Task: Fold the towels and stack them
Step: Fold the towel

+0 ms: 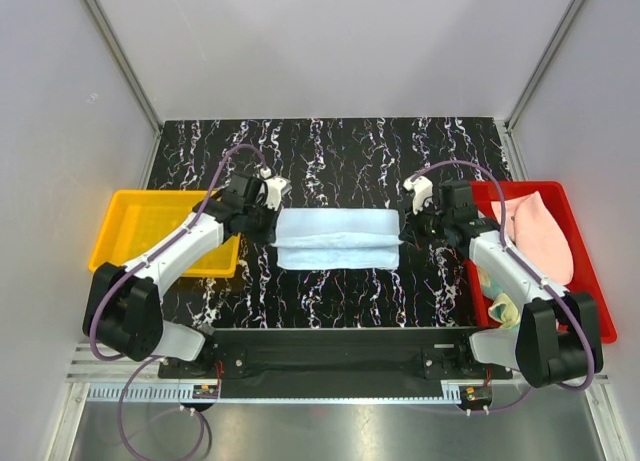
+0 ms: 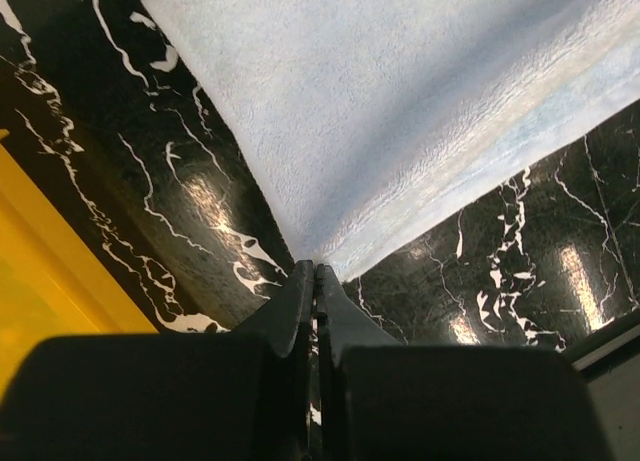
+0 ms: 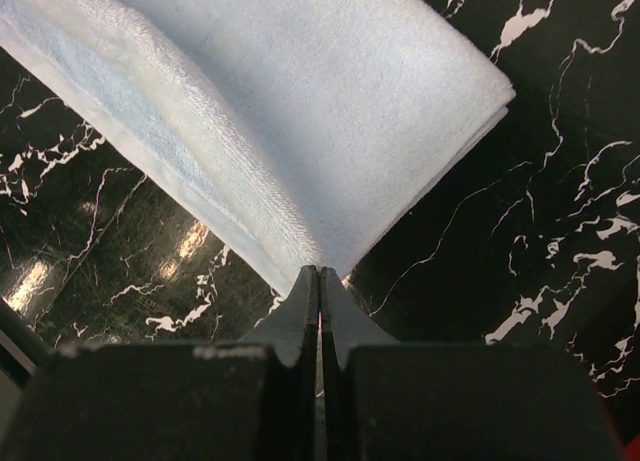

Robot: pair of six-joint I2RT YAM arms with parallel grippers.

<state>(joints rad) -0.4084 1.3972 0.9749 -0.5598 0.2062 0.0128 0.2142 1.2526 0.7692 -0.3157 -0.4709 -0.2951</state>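
A light blue towel [image 1: 338, 238] of soft cloth lies in the middle of the black, white-veined marble counter [image 1: 330, 151]. It is still being doubled into a long band running left to right, and its stacked layers show along one long edge in the wrist views.

The left claw [image 1: 271, 224] is shut tight on the left end of the band, with a corner of cloth pinched between its fingertips [image 2: 300, 289]. The right claw [image 1: 405, 226] is closed just as fully on a corner at the right end. In both wrist views the cloth is drawn to a point at the tips, so the two ends are judged to be slightly raised while the middle rests on the counter.

A pale pink towel [image 1: 545, 236] and a crumpled pale yellow-green towel [image 1: 503, 308] lie in the red plastic tray [image 1: 590, 281] on the right, the pink one farther away. A yellow plastic tray [image 1: 140, 226] stands on the left.

The step in hand is judged to be the folding of the blue towel, with the first fold still being made and a cross fold not yet done. For that fold, one end would have to be lifted and carried across onto the other. The layers would need to be kept pinched together so the edges meet squarely, and only then released. After that, the folded piece would have to be set down where the stack is to be built. Which place is meant for the stack cannot be told.
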